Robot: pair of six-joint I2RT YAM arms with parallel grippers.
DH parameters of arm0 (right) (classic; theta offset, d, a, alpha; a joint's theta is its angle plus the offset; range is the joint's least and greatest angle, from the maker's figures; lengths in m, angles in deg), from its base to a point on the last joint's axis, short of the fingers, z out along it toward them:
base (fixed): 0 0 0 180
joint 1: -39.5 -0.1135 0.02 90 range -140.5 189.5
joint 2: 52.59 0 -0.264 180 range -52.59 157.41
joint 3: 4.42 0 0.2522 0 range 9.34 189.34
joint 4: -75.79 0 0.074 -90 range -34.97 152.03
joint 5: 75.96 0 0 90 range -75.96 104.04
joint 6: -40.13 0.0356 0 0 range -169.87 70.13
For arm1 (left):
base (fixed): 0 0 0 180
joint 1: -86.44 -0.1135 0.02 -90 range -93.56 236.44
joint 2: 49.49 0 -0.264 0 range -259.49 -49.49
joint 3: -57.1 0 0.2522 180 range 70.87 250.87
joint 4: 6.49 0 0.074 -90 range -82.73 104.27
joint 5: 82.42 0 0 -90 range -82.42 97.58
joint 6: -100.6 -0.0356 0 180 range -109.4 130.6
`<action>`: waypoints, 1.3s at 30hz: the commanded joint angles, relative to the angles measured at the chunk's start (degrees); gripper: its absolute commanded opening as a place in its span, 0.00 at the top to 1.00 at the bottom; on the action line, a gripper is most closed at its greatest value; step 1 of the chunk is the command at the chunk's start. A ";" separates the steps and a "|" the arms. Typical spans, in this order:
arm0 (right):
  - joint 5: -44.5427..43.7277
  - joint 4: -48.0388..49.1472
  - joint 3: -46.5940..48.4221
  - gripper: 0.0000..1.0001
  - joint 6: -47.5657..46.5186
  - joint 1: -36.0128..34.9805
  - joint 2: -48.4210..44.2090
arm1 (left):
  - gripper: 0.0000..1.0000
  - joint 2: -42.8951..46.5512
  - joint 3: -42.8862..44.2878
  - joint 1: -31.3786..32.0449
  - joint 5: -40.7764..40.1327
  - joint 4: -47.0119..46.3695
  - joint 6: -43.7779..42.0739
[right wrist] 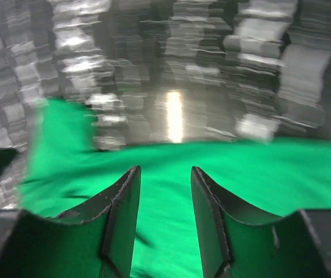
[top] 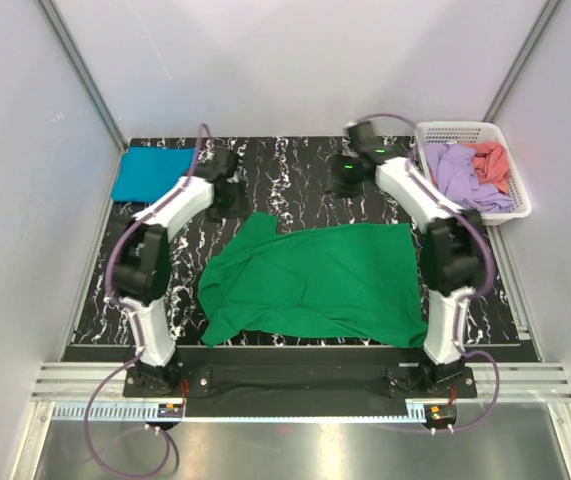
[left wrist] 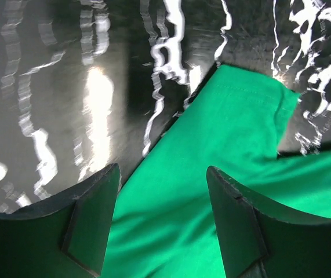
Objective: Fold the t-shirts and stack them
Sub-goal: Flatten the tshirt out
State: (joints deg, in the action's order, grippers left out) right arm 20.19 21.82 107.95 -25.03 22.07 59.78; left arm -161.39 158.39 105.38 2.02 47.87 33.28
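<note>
A bright green t-shirt (top: 315,280) lies spread on the black marbled table, one sleeve pointing up at its top left. A teal-blue folded t-shirt (top: 151,172) lies at the far left corner. Lilac (top: 465,176) and coral (top: 491,160) shirts lie in the white basket. My left gripper (top: 227,190) is open and empty, above the table just beyond the green sleeve (left wrist: 235,116); its own view shows it over the cloth (left wrist: 163,174). My right gripper (top: 349,176) is open and empty beyond the shirt's far edge, over the green cloth (right wrist: 269,168) in its own view (right wrist: 165,174).
The white lattice basket (top: 475,128) stands at the far right corner. White walls and metal posts close in the table on three sides. The table's near edge runs along the arm bases.
</note>
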 commanded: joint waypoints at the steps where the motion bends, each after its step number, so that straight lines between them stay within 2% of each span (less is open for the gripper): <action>1: 5.18 1.09 9.81 0.53 4.16 -5.59 8.10 | 0.33 8.61 -4.36 -2.59 0.91 2.90 2.54; 5: 8.70 3.99 16.17 0.53 6.27 -9.98 15.93 | 0.33 20.10 -17.72 -6.18 1.34 0.27 6.41; 9: 9.84 6.98 18.46 0.54 11.27 -12.44 22.43 | 0.33 23.91 -26.86 -7.69 1.52 -0.08 8.61; 15: 6.34 7.07 21.62 0.55 11.72 -16.23 27.36 | 0.34 24.97 -32.24 -9.97 4.68 -3.67 8.62; 16: 5.37 7.16 21.45 0.55 11.98 -16.93 27.54 | 0.34 24.97 -33.46 -10.50 7.21 -5.69 8.26; 21: -0.08 6.98 20.92 0.58 12.08 -17.64 28.51 | 0.34 23.13 -33.91 -12.70 8.99 -7.29 6.51; 24: 0.00 7.07 23.11 0.72 11.37 -17.81 29.48 | 0.36 21.29 -34.00 -12.79 11.80 -9.74 5.01; 25: 0.26 6.98 23.73 0.82 11.28 -17.90 29.65 | 0.37 20.76 -33.83 -12.79 12.50 -10.10 4.75; 28: 1.58 6.72 27.07 0.99 10.14 -17.90 29.57 | 0.39 18.65 -33.12 -12.79 13.73 -10.45 4.04; 31: 2.20 7.16 29.88 1.00 9.35 -17.90 27.90 | 0.49 17.50 -32.59 -12.79 15.84 -11.15 3.78; 33: 2.46 7.25 32.16 1.00 9.35 -17.90 26.58 | 0.73 17.68 -31.90 -12.79 15.85 -10.89 4.13; 36: 2.64 5.76 36.54 1.00 9.52 -17.90 25.70 | 1.00 19.16 -28.91 -12.79 14.01 -6.35 3.96; 39: 0.80 2.25 41.47 1.00 8.57 -17.90 24.56 | 1.00 24.24 -22.15 -12.79 10.41 -0.20 3.69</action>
State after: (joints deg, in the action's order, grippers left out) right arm 22.64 25.78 142.97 -14.78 4.11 89.77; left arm -143.16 129.21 92.66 14.63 43.28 37.61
